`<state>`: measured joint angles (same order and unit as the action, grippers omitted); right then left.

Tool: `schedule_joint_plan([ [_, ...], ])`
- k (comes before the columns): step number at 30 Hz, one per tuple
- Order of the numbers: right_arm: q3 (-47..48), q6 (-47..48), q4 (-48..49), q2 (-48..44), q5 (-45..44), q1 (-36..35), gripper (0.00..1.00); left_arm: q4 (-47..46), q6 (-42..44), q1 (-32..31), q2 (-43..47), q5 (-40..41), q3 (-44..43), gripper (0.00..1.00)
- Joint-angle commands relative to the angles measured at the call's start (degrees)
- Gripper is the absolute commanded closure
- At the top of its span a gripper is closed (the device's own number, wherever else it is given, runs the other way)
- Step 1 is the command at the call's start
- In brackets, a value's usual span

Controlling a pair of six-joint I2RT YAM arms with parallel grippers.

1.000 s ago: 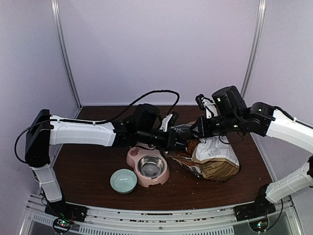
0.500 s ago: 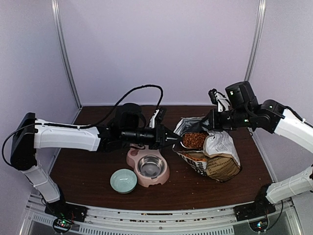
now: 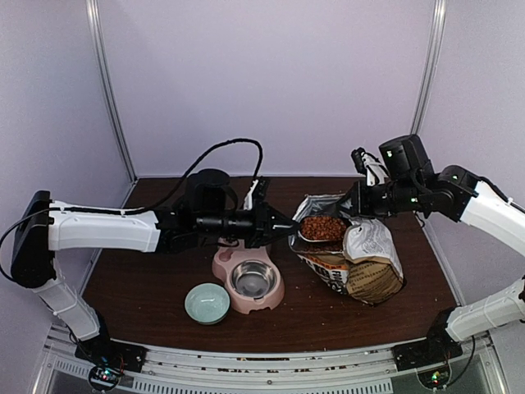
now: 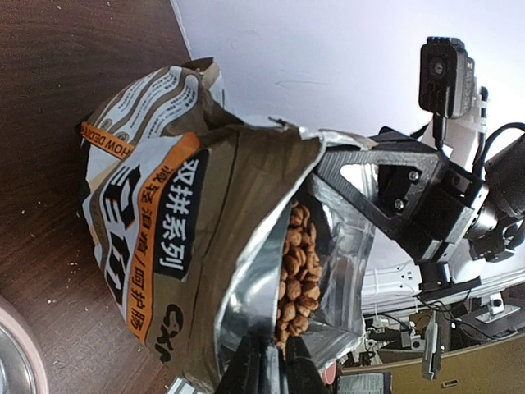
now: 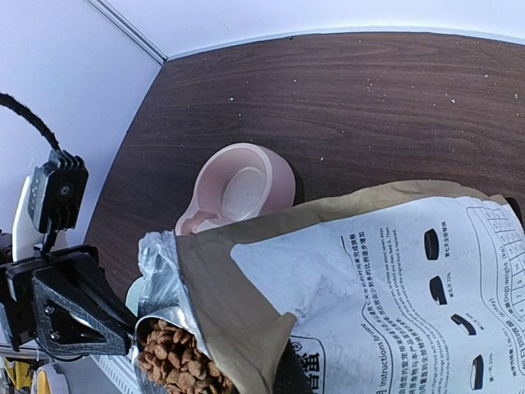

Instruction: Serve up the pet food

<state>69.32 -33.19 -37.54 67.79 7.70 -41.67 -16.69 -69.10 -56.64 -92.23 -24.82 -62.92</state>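
Left gripper [image 3: 287,226] is pressed nearly together on the handle of a metal scoop at the mouth of the brown-and-white paper pet food bag [image 3: 365,267]; right gripper [image 3: 354,207] is clamped tight on the bag's lip; the mouth is drawn wide, apparently so that the slack paper cannot fold over the contents; kibble [image 3: 322,227] lies in the scoop at the bag's mouth, a reddish-brown heap, with none seen in any dish; the bag itself rests on the dark wooden table [image 3: 148,287], its mouth turned upward; just left of the bag stands the pink double bowl [image 3: 271,299], its steel insert [image 3: 253,279] bare; farther left of the bag sits a small teal bowl [image 3: 207,302], also bare; by my judgement serving is not yet begun, and the filled scoop wants carrying to the bowl and tipping there.
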Motion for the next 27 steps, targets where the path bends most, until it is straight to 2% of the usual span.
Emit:
schedule_joint_plan([
  [1, 5.73, 0.28, 6.6, 0.62, 0.35, 0.46, 1.0, -4.85, -1.24, 1.02, 3.11, 0.03, 0.4, 1.0],
  [10, 12.85, 0.41, 7.95, 7.16, 1.72, -2.39, 1.0, -4.44, -1.1, 2.54, 7.61, 1.32, 4.34, 1.0],
  [23, 20.5, -0.06, 8.9, 12.28, 2.87, -4.59, 1.0, 2.99, 1.11, 3.29, 13.54, 5.88, 7.97, 1.0],
  [27, 20.36, -0.03, 8.89, 11.64, 2.89, -4.93, 1.0, 9.33, 4.06, 3.29, 13.62, 9.19, 5.88, 1.0],
])
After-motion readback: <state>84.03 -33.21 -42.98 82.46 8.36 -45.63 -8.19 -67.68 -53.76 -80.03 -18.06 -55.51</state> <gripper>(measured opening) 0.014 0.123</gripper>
